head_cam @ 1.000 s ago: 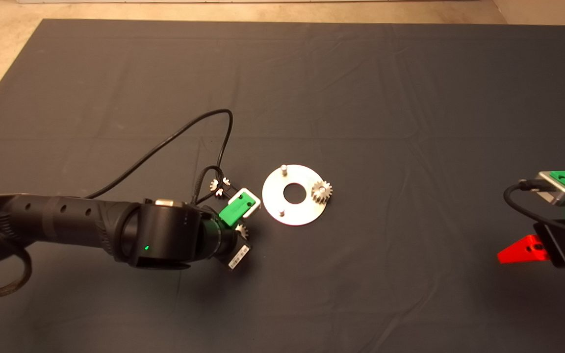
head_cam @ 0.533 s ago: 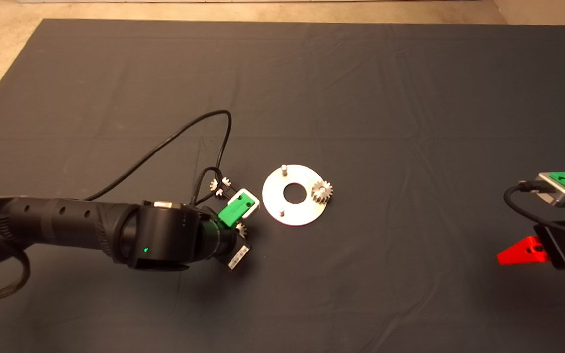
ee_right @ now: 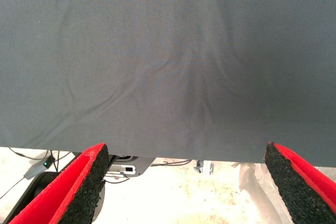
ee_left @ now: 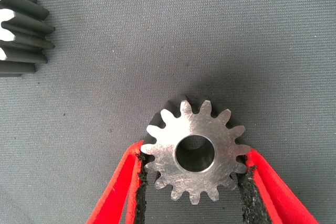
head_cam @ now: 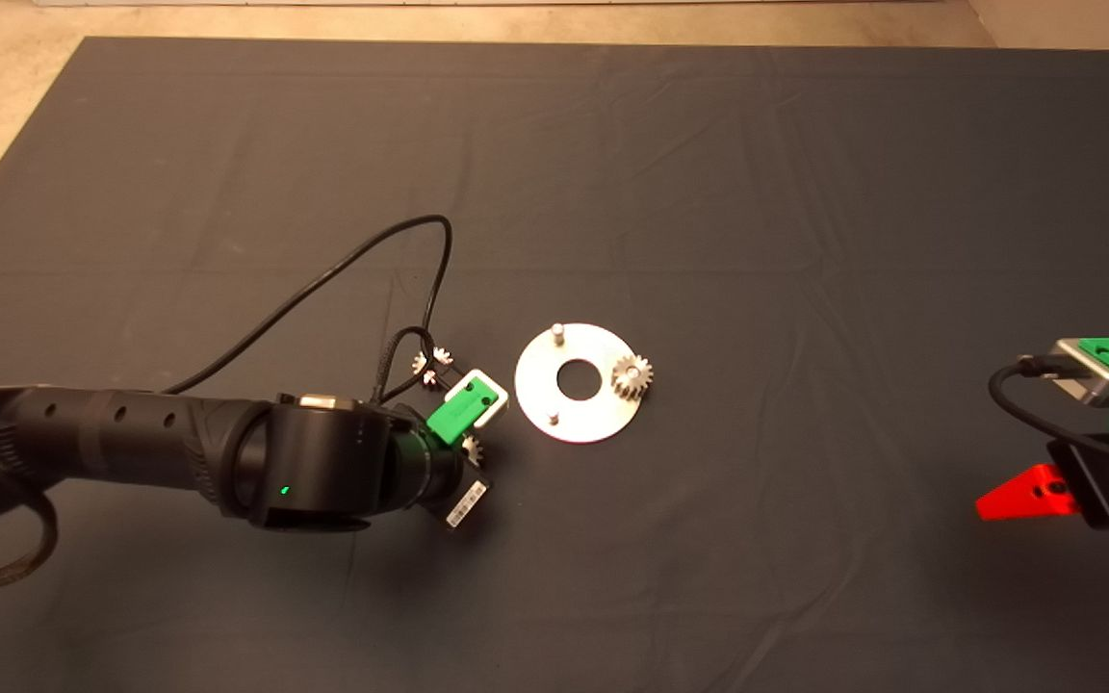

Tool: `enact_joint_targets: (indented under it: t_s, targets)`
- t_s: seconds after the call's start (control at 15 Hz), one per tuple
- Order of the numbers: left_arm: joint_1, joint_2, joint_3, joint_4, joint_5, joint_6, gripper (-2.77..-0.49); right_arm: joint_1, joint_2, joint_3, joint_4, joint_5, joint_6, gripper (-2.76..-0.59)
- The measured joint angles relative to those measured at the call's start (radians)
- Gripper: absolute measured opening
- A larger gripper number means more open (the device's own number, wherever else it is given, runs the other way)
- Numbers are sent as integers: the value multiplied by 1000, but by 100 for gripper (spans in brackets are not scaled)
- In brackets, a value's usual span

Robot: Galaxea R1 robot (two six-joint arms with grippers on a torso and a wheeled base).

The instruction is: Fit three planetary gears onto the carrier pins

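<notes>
Dark cloth mat [head_cam: 709,192] on the desk carries, at eight o'clock of the shiny round metal disc [head_cam: 579,414], the left tool [ee_left: 191,182] clenched on a small silvery spur gear [ee_left: 195,150], next lifting toward a free peg [head_cam: 553,418].

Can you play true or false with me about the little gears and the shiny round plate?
1. One gear already sits on the shiny disc. True.
2. All three pins have gears. False: two pins stand bare.
3. The left gripper has a gear between its pads. True.
4. The right gripper holds a gear. False: it is open and empty, waiting at the mat's right edge.
5. Another gear lies on the mat nearby. True.
</notes>
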State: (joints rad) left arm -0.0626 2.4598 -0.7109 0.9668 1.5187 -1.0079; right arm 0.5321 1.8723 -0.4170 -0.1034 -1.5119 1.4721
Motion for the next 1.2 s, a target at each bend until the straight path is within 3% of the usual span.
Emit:
enact_joint_targets:
  t_s: [1.0, 1.2]
  targets:
    - [-3, -3, 57, -1, 8, 1, -250, 0, 0, 0, 0, 0, 0, -115]
    - [-35, 4, 67, -10, 9, 1, -251, 0, 0, 0, 0, 1, 0, -115]
